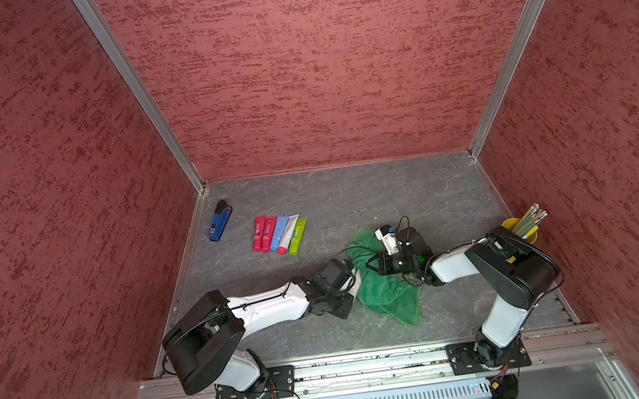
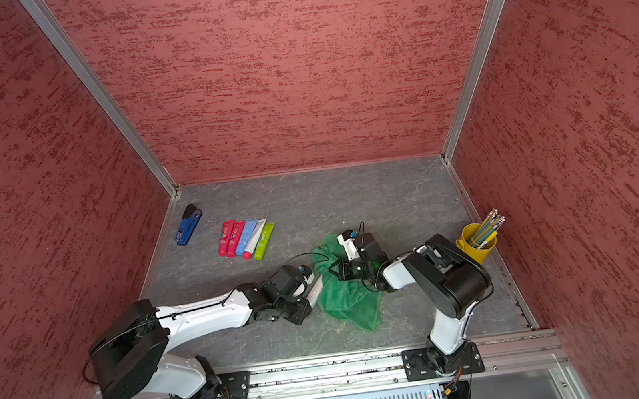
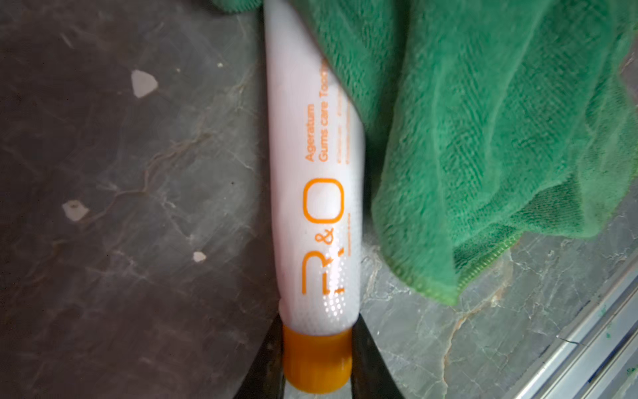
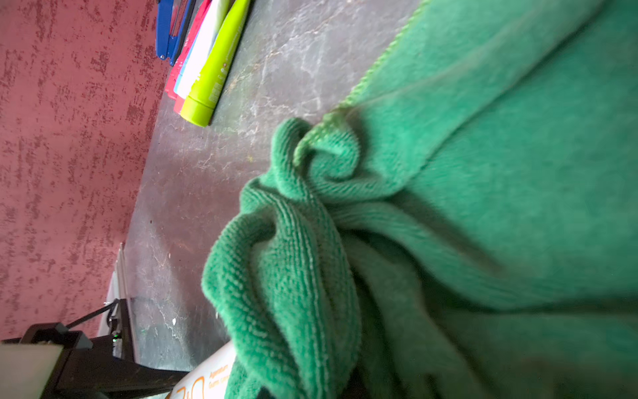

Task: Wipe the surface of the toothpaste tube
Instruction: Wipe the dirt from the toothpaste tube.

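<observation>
A white toothpaste tube (image 3: 314, 172) with orange lettering is pictured at the edge of a green cloth (image 3: 483, 138), gripped at its orange cap (image 3: 317, 359) by the left gripper (image 3: 317, 323), whose black jaws are pressed against either side of the cap. The tube's long axis is seen to run straight out from that claw and in under the cloth, so that the cap end lies outside the cloth and the far end is covered by it. The lettered face beside the cloth's hem is left bare. The right gripper (image 1: 372, 264) is closed, and its fingers are buried in a bunched fold at the top of the cloth, which appears to be held by them. The cloth is thus draped from that claw down over the tube and onto the grey table (image 1: 414, 196). The covered end is judged to be nearer the right arm, and a stroke along the tube's length, from the cloth toward the cap, is what the coming wipe is thought to call for. Well away from the cloth, on its far side, a row of coloured tubes (image 1: 278, 234) and a blue stapler (image 1: 220, 220) are laid out, untouched
</observation>
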`<state>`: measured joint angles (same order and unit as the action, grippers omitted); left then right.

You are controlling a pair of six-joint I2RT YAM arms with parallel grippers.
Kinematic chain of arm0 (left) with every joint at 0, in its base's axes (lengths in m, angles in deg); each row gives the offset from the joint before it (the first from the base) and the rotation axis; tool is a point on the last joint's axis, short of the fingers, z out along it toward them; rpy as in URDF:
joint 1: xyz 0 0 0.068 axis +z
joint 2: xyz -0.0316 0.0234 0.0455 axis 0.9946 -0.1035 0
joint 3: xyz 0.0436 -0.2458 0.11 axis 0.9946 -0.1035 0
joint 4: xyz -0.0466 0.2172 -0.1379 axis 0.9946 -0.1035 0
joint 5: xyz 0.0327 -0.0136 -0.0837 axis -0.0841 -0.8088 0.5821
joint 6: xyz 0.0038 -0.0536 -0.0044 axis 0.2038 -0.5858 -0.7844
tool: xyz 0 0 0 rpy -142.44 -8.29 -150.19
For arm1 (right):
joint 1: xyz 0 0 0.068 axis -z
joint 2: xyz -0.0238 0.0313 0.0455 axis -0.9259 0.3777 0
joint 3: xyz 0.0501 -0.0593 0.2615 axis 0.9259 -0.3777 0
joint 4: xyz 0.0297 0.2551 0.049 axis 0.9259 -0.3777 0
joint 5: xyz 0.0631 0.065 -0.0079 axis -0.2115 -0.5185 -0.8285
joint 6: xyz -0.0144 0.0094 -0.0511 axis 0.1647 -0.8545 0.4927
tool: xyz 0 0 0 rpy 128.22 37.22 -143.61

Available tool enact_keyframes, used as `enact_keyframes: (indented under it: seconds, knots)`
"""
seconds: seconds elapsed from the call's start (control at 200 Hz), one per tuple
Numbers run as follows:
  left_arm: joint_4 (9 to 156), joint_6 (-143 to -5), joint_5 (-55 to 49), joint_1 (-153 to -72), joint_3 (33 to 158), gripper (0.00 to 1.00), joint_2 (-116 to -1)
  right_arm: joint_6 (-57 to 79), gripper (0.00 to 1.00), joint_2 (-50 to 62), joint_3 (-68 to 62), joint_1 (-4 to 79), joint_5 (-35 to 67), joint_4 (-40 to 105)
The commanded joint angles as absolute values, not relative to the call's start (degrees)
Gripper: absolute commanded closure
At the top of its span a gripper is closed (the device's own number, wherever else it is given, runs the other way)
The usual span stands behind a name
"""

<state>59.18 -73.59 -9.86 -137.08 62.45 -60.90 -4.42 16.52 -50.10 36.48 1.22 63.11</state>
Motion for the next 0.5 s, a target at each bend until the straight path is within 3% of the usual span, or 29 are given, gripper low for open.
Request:
enact_keyframes:
  seconds: [0.0, 0.14, 0.281, 0.496]
  knots:
    - [58.6, -74.0, -11.4, -136.8, 63.4, 1.0, -63.2, -7.0, 1.0, 17.4, -55.3, 29.9, 1.2, 57.6]
    - [58.7, -74.0, -11.4, -136.8, 63.3, 1.0, -63.1, -14.0, 1.0, 19.2, -59.1, 23.3, -0.2, 67.2]
    - [58.8, -74.1, -11.5, -136.8, 63.2, 1.0, -62.8, -14.9, 1.0, 20.5, -60.8, 22.9, 1.8, 69.6]
    - [58.8, -74.1, -11.6, -136.9, 63.0, 1.0, -62.4, -10.7, 1.0, 17.7, -58.8, 32.9, 5.6, 63.4]
